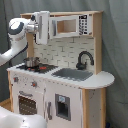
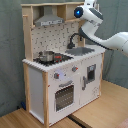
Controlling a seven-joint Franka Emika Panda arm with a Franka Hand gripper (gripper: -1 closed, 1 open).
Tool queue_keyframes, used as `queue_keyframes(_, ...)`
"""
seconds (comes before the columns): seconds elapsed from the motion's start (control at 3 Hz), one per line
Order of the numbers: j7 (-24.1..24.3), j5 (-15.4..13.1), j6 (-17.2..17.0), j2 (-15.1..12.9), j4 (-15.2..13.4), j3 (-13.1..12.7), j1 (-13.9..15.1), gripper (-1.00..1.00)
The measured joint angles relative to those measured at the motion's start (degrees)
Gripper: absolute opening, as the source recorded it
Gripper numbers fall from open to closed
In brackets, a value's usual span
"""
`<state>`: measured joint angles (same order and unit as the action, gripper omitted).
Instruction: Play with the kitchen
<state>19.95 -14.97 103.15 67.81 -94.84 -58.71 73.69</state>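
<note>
The kitchen (image 1: pixel 60 75) stands at centre in both exterior views, and the arm is up high: the gripper (image 1: pixel 43 26) sits at eleven o'clock in the first exterior view, right at the microwave's door, in front of the upper shelf. Whether its fingers are spread or pressed together, I cannot tell. The risk, as I judge it: a sideways swing could knock the shelf post or rock the whole toy, rattling the small pot (image 2: pixel 47 55) on the stovetop.

My arm (image 2: pixel 112 41) is glossy white in both exterior views, built of rounded, swollen links with darker grey seams at the joints. A round blue light (image 2: pixel 78 12) glows near its wrist. The white boxy head (image 1: pixel 42 26) looks blocky.
</note>
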Motion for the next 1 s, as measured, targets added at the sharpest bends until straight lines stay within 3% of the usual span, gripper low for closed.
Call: queue_keyframes(1.0, 0.00, -1.36, 9.55, 0.66, -12.55, 4.15, -6.35, -1.00)
